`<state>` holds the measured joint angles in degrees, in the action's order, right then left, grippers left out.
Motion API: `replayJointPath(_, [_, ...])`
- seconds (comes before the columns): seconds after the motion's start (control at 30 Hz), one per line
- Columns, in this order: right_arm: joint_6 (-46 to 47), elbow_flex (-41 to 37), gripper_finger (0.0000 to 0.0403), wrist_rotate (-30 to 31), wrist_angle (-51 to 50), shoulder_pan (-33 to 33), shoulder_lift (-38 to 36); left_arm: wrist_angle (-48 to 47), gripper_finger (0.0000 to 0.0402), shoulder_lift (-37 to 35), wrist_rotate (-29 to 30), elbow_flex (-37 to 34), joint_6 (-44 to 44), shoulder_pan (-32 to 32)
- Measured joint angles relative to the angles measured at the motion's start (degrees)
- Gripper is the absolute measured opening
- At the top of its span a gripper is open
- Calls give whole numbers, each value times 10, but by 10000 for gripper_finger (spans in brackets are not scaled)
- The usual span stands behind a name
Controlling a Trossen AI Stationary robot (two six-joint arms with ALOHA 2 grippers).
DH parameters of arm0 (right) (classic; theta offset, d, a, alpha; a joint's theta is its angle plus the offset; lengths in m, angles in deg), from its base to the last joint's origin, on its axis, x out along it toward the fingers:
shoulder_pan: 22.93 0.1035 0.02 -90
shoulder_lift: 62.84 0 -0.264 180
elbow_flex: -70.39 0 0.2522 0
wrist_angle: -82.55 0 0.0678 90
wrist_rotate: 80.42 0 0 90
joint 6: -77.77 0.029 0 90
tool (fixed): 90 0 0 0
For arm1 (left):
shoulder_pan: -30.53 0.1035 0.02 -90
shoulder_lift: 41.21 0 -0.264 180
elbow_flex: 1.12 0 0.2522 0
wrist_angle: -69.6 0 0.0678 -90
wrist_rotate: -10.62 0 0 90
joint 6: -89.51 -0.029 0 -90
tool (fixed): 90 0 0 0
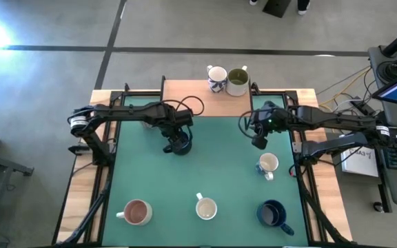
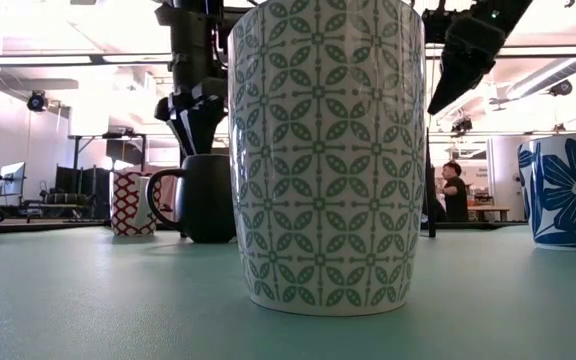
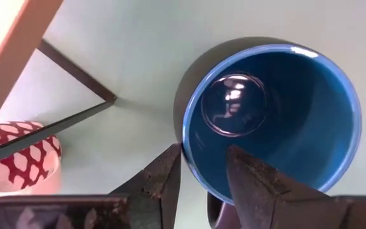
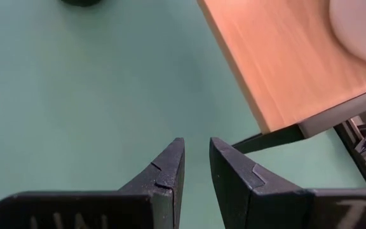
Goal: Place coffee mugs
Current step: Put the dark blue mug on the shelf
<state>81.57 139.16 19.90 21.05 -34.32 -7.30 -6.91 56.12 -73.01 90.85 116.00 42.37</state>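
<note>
Fingers of the left gripper (image 3: 202,175) straddle the rim of the dark blue mug (image 3: 278,114) directly below it, not yet pinching the wall. A grip there would be thin: it could slip or tip on lifting. Right gripper (image 4: 196,168) hovers empty, narrowly parted.

I see eight mugs, all standing up. My left hand (image 3: 199,175) straddles the rim of a dark mug with a blue inside (image 1: 178,143). A flower mug (image 1: 216,78) and a green-inside mug (image 1: 237,80) touch on the wooden board. On the green mat stand a pink-inside mug (image 1: 137,212), a cream mug (image 1: 206,208), a white mug (image 1: 268,164) and a dark blue mug (image 1: 272,213).
</note>
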Motion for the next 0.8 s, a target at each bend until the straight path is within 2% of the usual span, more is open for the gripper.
replayJointPath(0.13, [0,-9,63,0,0,0,0,1,100,0,1,0,-8,0])
replayJointPath(0.3, [0,-10,63,0,0,0,0,3,74,3,4,-10,-10,0])
replayJointPath(0.5, [0,-10,63,0,0,0,0,2,49,27,33,-21,-23,-2])
replayJointPath(0.7, [1,-10,63,0,1,0,0,4,9,44,19,-5,-94,1])
replayJointPath(0.8, [1,-10,63,0,1,0,0,4,10,50,-1,6,-141,1])
